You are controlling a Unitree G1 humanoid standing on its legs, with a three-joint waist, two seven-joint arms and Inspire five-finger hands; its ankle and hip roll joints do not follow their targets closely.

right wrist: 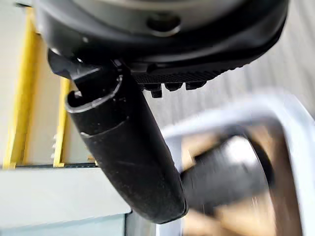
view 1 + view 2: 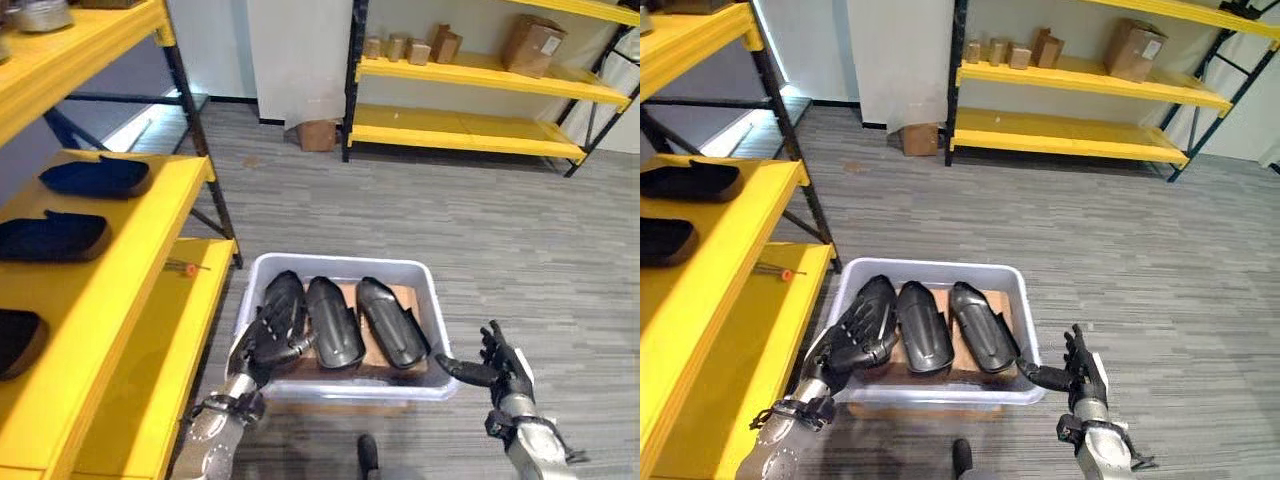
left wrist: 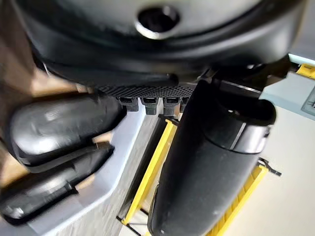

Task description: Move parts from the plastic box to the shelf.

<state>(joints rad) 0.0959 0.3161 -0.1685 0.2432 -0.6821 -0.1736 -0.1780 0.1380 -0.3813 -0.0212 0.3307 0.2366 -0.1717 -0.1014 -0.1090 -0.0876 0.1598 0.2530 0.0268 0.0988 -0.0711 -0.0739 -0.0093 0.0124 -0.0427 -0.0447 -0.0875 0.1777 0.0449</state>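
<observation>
Left hand spread above leftmost black moulded part | right hand relaxed, thumb at pale plastic box rim | yellow shelf seen from head.

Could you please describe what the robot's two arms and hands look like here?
Both arms are silver-grey metal. Each ends in a dark, glossy black robot hand, left and right, with slender segmented fingers and a thick rounded thumb; dark collars ring the wrists.

Even, bright indoor light; window glare on the floor at far left. Soft shadow beneath the plastic box. Right wrist view shows motion blur; near surfaces defocused.
</observation>
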